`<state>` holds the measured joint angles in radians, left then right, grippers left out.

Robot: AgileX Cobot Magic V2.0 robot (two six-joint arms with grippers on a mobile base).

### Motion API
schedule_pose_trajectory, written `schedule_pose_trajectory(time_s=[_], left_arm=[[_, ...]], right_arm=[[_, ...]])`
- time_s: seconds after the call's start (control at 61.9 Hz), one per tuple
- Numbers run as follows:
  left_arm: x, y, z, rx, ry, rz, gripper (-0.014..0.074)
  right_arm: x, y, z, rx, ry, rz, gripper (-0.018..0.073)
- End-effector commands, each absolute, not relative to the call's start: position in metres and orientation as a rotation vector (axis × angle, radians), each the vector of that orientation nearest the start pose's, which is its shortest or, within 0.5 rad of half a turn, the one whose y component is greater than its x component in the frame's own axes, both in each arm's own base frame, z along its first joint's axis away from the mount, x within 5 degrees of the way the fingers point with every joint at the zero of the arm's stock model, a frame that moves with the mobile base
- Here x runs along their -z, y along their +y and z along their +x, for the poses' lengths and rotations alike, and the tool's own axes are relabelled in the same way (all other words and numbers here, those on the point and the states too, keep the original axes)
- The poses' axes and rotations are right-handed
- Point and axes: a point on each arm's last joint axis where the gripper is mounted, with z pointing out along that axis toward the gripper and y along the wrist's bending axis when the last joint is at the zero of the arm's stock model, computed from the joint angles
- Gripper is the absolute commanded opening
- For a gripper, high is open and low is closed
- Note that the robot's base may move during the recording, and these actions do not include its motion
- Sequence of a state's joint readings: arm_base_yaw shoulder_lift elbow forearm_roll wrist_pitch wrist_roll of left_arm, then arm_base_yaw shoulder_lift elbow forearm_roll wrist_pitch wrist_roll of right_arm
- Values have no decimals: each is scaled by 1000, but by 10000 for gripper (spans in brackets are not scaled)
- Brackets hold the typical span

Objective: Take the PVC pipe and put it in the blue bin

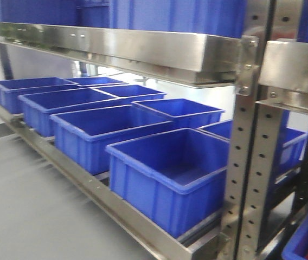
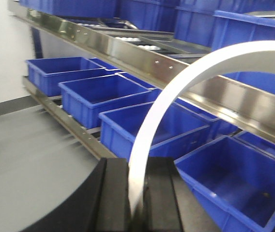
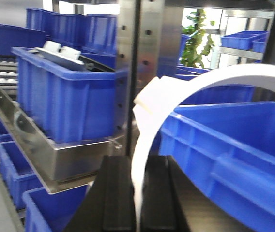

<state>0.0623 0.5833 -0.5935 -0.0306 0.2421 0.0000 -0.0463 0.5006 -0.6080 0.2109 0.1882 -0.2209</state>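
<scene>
In the left wrist view a white curved band, fixed to the wrist, arcs up and to the right, and my left gripper [image 2: 138, 212] holds nothing. Below it stand open blue bins [image 2: 198, 175] on the low shelf. The right wrist view shows a second white curved band, fixed to the wrist, and my right gripper [image 3: 138, 212], holding nothing, beside a blue bin [image 3: 234, 159]. The front view shows a row of blue bins [image 1: 143, 179] on the lower rack; neither gripper appears there.
A steel shelf beam [image 1: 143, 51] runs overhead with more blue bins above. A perforated steel upright [image 1: 246, 179] stands right of the nearest bin. Grey floor [image 1: 24, 206] lies in front of the rack. A filled bin [image 3: 60, 96] sits on the upper shelf.
</scene>
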Motion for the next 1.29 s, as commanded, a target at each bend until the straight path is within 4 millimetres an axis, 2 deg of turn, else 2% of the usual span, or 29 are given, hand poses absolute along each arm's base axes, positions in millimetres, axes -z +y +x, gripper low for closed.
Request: schedule_pose_trajectory(time_s=[0.0,1.276], left_arm=[[-347,6,122,-8,1680,-74,-111],[-347,6,122,-8,1680,-74,-111]], right_arm=[[-366,-2,103,24,1528,-4,-169],[-366,-2,103,24,1528,-4,-169]])
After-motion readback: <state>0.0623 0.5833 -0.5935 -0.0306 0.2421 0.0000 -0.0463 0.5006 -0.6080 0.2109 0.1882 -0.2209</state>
